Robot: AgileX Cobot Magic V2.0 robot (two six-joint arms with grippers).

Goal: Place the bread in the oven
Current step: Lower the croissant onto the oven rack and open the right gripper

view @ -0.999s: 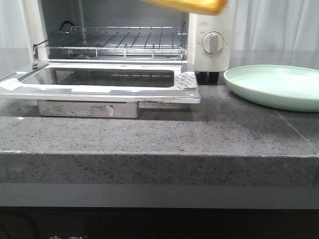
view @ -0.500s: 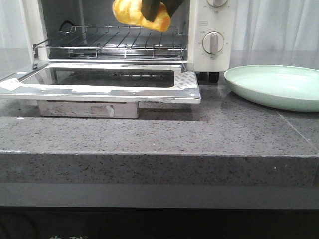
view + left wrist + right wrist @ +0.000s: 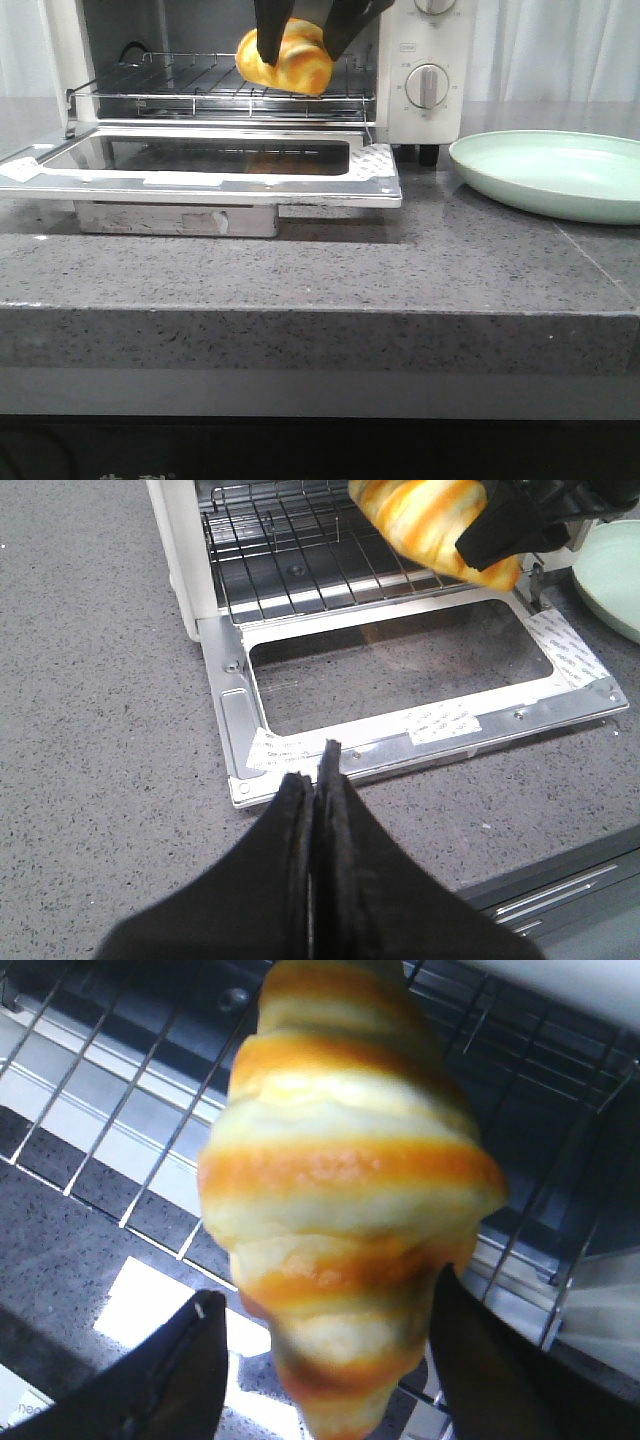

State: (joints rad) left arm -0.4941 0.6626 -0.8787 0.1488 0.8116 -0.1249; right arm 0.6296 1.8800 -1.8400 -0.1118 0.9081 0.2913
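Bread (image 3: 287, 57) lower than before, now just above oven (image 3: 425, 60) rack, being released by right claw (image 3: 303, 45); left claw (image 3: 316, 780) closed, empty.

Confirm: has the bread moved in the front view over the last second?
Yes. The bread has come down and left from the top edge of the view, measured against the oven dial, and now sits low at the wire rack, being released by the right gripper.
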